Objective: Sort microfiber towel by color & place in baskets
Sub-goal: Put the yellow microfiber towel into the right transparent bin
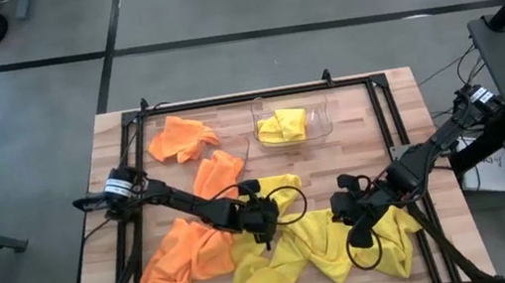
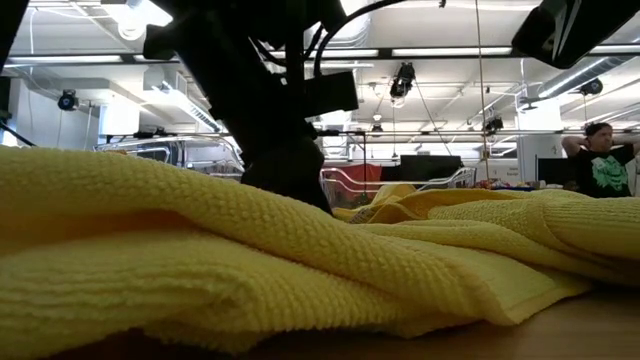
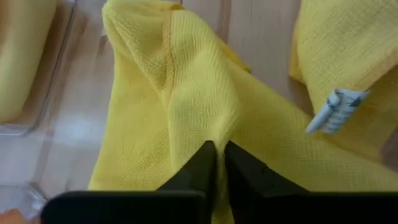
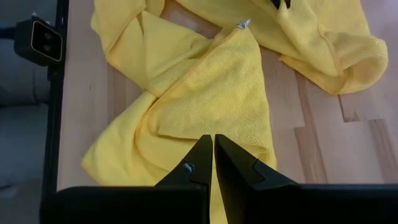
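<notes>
Closest to the front edge of the table lies the unsorted heap: yellow microfiber towels [image 1: 313,243] spread under and between both grippers, and a pile of orange towels [image 1: 185,262] just beside the left gripper [image 1: 264,228] on its outer side. The left gripper is pressed down into a raised fold of one yellow towel [image 3: 186,106]; in its wrist view the two dark fingers [image 3: 198,165] meet with the cloth bunched up between their tips, so it looks pinched shut on that towel, though not yet lifted. The right gripper [image 1: 358,226] hovers well above the yellow towel at its own end of the heap [image 4: 205,106], fingers drawn together with only a sliver between them; cloth lies beneath the tips, but I judge it holds nothing.

The left arm reaches in from the table's left edge, stretched long and low across the wood, wrist tipped downward. The right arm comes from the right edge, bent at the elbow, also angled down.

Beyond the left gripper, at least one more orange towel lies in a clear plastic basket. Farthest off, near the back rail, a clear plastic basket [image 1: 322,126] holds one folded yellow towel [image 1: 282,125]. The basket with orange cloth stands to its left.

By my reading the sorting is barely begun: one yellow towel binned, at least one orange one, and most cloths left on the table.
</notes>
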{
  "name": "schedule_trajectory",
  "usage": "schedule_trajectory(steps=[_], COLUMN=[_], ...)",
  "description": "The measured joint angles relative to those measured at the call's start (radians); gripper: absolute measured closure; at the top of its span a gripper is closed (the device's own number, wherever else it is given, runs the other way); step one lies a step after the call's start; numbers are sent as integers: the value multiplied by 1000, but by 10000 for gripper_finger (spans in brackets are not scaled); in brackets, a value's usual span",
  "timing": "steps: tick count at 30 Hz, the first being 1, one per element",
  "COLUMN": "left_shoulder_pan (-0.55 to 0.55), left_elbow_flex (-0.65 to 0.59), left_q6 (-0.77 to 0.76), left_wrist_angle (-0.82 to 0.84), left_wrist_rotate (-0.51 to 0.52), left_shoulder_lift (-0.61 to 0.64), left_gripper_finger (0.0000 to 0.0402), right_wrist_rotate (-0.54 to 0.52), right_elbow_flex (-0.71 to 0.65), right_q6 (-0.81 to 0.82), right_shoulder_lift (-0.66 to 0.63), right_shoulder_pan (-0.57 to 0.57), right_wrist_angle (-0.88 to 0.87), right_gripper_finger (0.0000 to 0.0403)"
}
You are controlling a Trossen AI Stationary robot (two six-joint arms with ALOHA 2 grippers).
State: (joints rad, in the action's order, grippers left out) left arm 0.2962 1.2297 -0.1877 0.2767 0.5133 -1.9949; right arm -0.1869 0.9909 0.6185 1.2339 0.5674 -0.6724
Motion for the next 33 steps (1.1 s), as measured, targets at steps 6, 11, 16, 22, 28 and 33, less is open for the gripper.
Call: schedule_trajectory(steps=[6, 11, 16, 22, 28, 33], left_shoulder_pan=[1, 3, 4, 3, -12, -35], left_elbow_flex=[9, 13, 11, 10, 12, 46], left_q6=[49, 90, 144, 236, 365, 443], left_wrist_angle=[2, -3, -17, -111, -219, -250], left_wrist_rotate=[72, 73, 82, 82, 80, 65], left_shoulder_lift=[40, 146, 291, 458, 573, 619], left_gripper_finger=[401, 401, 401, 401, 401, 402], right_wrist_rotate=[-23, -69, -162, -286, -313, -313], right_elbow_flex=[0, 0, 0, 0, 0, 0], right_q6=[-4, -35, -59, -83, -109, -119], right_shoulder_lift=[0, 0, 0, 0, 0, 0], right_shoulder_pan=[0, 0, -1, 0, -3, -3], right_wrist_angle=[0, 5, 4, 0, 0, -4], right_gripper_finger=[390, 390, 390, 390, 390, 390])
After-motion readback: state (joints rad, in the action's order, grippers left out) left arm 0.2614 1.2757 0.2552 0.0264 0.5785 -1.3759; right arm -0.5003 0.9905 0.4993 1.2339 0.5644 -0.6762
